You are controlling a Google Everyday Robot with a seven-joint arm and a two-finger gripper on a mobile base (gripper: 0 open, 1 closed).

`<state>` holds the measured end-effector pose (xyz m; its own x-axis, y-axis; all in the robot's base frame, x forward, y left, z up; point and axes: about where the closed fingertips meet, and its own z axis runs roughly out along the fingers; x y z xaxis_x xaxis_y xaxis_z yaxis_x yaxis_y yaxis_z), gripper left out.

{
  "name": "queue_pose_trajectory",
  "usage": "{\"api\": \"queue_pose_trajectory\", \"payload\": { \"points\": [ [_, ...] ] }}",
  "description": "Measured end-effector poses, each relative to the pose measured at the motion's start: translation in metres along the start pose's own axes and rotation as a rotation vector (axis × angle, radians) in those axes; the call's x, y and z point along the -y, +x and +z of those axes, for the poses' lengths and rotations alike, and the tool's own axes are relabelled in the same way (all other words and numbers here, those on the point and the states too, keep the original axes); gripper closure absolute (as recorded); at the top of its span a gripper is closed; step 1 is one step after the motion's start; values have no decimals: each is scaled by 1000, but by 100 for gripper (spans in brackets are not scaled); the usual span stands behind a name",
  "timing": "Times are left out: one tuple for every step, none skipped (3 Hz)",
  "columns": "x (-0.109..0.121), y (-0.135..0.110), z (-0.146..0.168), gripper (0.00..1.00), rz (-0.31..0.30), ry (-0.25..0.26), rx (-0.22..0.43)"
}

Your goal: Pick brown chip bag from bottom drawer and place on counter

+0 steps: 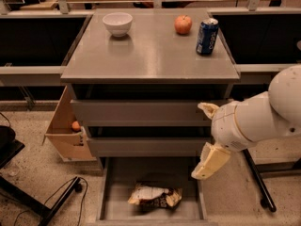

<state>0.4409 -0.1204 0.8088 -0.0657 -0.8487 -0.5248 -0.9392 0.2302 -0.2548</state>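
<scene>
The brown chip bag (155, 195) lies flat on the floor of the open bottom drawer (113, 204), near its middle, dark in the centre with pale ends. The counter (146, 53) is the grey top of the drawer cabinet, above the two closed upper drawers. My gripper (209, 161) hangs at the end of the white arm (256, 121), at the right front corner of the cabinet. It is above the drawer's right side and up and to the right of the bag, not touching it.
On the counter stand a white bowl (117, 23), a red apple (183, 24) and a blue soda can (207, 36). A cardboard box (66, 131) with an orange fruit sits left of the cabinet. A black stand and cable (51, 199) lie on the floor at left.
</scene>
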Motion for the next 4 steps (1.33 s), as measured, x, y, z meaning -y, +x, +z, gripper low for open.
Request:
{"api": "queue_pose_trajectory", "payload": {
  "points": [
    [0,0,0,0,0,0,0],
    [-6,8,45,0,-32,-9,-55],
    [-21,29,132,0,-58,-37,-129],
    [-22,58,198,0,-71,-51,-199]
  ]
}}
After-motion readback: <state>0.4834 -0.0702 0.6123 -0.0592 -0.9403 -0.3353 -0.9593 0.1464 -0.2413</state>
